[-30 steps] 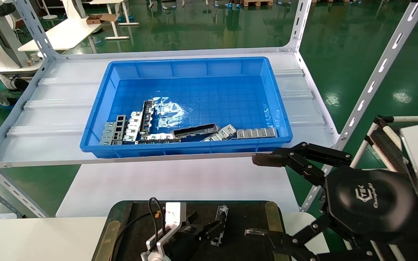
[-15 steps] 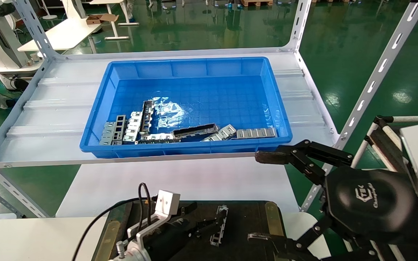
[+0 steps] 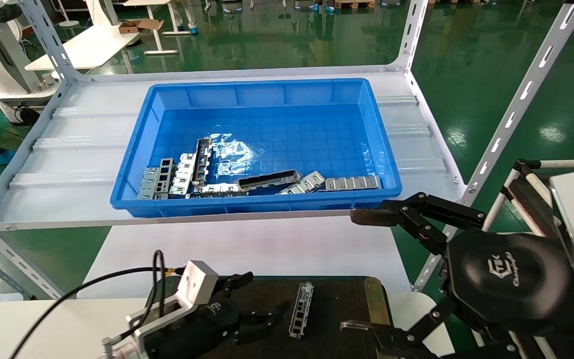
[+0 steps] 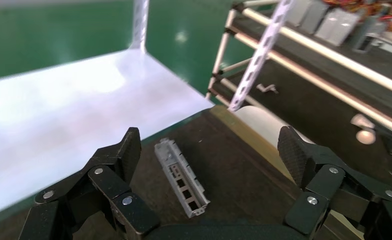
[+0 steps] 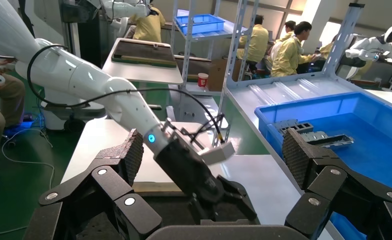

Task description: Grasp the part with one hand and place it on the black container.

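The part, a narrow silver-grey channel with rectangular cutouts, lies flat on the black container, touched by nothing. My left gripper is open just left of it, low over the container. In the left wrist view the part rests on the dark container surface between the spread fingers of the left gripper, nearer one finger. My right gripper hangs open over the container's right end, empty. The right wrist view shows the right gripper wide open, facing the left gripper.
A blue bin with several more metal parts sits on the white shelf behind. Slotted shelf uprights stand at the right. A brass edge strip runs along the container.
My left gripper has opened fully and drawn back to the left. The part stays lying on the black container. The right gripper has barely moved.
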Motion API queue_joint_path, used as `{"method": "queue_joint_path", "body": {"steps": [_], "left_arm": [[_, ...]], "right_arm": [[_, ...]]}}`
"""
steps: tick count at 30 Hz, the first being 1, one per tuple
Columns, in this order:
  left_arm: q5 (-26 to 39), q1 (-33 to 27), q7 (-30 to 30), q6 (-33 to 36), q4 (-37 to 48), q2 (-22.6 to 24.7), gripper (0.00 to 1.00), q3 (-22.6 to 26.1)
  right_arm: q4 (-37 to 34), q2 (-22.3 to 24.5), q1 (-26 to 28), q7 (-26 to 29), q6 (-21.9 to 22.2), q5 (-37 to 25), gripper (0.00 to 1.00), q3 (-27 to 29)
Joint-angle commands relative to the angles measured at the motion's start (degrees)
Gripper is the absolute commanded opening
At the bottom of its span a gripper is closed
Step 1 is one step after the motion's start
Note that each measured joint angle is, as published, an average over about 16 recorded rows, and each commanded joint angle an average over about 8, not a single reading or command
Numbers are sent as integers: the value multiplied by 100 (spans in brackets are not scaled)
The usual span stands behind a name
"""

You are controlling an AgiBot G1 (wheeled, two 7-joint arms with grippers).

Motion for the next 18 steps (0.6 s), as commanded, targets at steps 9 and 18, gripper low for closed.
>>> {"method": "queue_joint_path", "body": {"steps": [9,18], "left_arm": [[-908,397,1292,1501,187,-422,100,-940],[-1313,519,1479,2093,243,-702,100,-1216]], "right_arm": [[0,0,0,-1,0,1,100,-1],[0,1,1,-1,1,1,100,-2]]}}
